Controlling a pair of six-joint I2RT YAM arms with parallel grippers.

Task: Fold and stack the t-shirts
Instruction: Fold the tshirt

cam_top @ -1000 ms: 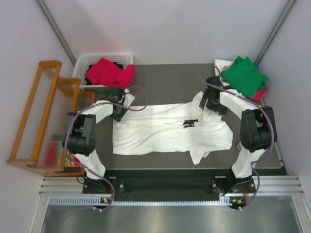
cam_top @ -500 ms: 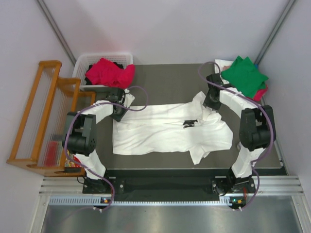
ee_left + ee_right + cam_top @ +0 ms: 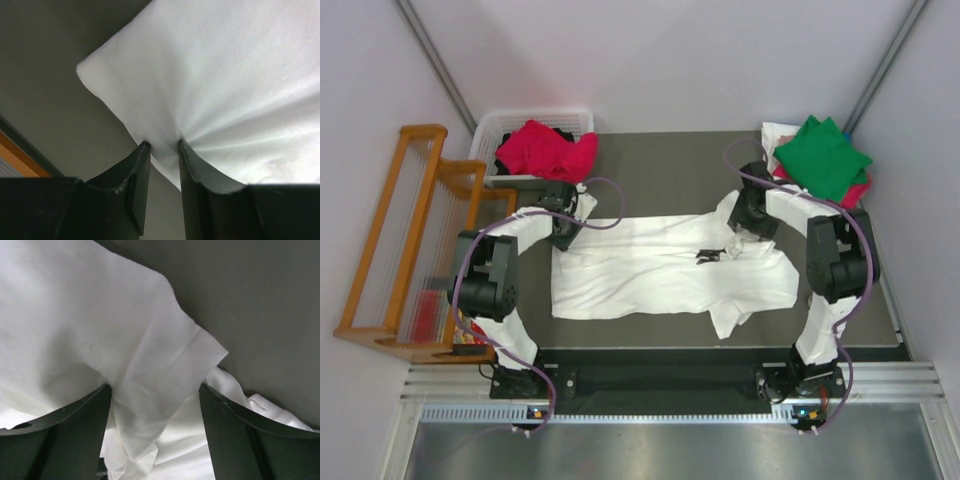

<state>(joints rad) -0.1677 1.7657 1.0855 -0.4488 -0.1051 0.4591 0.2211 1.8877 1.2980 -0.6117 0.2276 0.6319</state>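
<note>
One white t-shirt (image 3: 650, 270): spread flat on the table (image 3: 660, 170), between my arms.
Left gripper (image 3: 162, 145): part open at its far left corner.
Right gripper (image 3: 152, 390): my fingers (image 3: 65, 430) spread wide, a loose flap between them.

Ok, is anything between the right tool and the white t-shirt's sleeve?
Nothing visible. The right tool stands open astride the white t-shirt sleeve, and the cloth already lies inside its opening.
</note>
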